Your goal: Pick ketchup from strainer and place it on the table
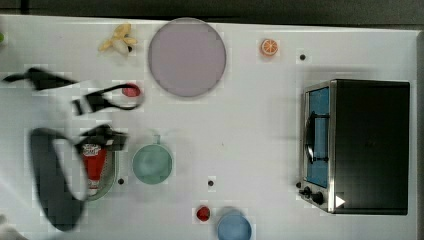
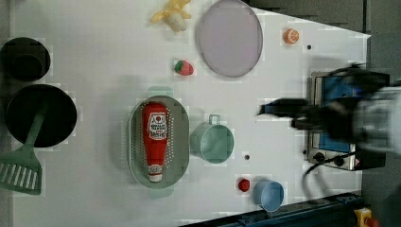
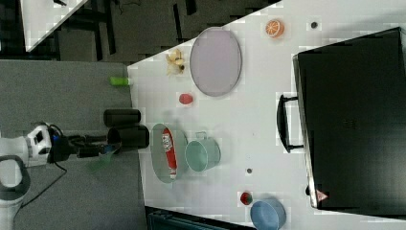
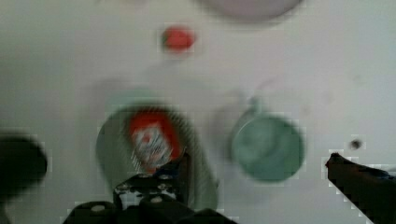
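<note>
Lying in one strainer (image 2: 182, 124), one ketchup (image 2: 155, 139); fingers (image 4: 177, 170) spread open above.

The white table (image 2: 94, 61) carries the strainer (image 2: 182, 142), a green cup (image 2: 213, 143), a lilac plate (image 2: 230, 38) and a toaster oven (image 1: 365, 145).

Green cup (image 2: 212, 143), lilac plate (image 2: 230, 38), toaster oven (image 1: 357, 146), banana (image 1: 119, 40).

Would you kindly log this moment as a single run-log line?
phase: approach | ketchup: lying in strainer, not yet picked | pincer: open, above strainer | table: placement pending
</note>
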Controlling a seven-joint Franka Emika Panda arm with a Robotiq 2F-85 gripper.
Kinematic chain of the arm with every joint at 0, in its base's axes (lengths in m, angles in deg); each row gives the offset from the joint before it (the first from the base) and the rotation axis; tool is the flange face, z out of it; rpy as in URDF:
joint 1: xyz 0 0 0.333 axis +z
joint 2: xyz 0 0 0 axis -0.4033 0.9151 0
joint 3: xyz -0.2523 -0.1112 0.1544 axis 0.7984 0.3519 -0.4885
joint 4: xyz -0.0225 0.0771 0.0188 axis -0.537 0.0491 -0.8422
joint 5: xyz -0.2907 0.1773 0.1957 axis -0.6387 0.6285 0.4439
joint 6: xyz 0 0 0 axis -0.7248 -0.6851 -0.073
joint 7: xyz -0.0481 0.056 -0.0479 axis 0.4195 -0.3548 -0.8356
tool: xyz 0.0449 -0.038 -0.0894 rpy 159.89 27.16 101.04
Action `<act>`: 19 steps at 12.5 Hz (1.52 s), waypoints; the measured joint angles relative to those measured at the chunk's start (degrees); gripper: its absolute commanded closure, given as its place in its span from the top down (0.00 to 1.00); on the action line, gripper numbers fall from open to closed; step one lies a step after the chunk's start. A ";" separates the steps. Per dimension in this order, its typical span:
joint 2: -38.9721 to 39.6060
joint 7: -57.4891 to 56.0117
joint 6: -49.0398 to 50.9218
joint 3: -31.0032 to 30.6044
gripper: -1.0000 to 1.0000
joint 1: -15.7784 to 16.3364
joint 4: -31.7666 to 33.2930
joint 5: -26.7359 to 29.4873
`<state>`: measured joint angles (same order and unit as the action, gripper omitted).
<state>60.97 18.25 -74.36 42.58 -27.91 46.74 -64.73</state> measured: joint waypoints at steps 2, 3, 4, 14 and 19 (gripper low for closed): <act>4.58 0.03 -3.12 -5.43 1.00 1.32 0.78 0.14; 6.54 0.03 -5.33 -7.81 1.00 1.91 1.57 0.15; 7.72 0.03 -7.82 -9.06 1.00 2.92 2.97 0.11; 22.61 8.58 -39.94 -9.71 1.00 5.66 17.96 -18.53; 33.35 13.26 -43.24 -6.07 1.00 5.44 17.85 -25.90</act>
<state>94.33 31.51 -117.60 36.51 -22.46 64.59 -90.63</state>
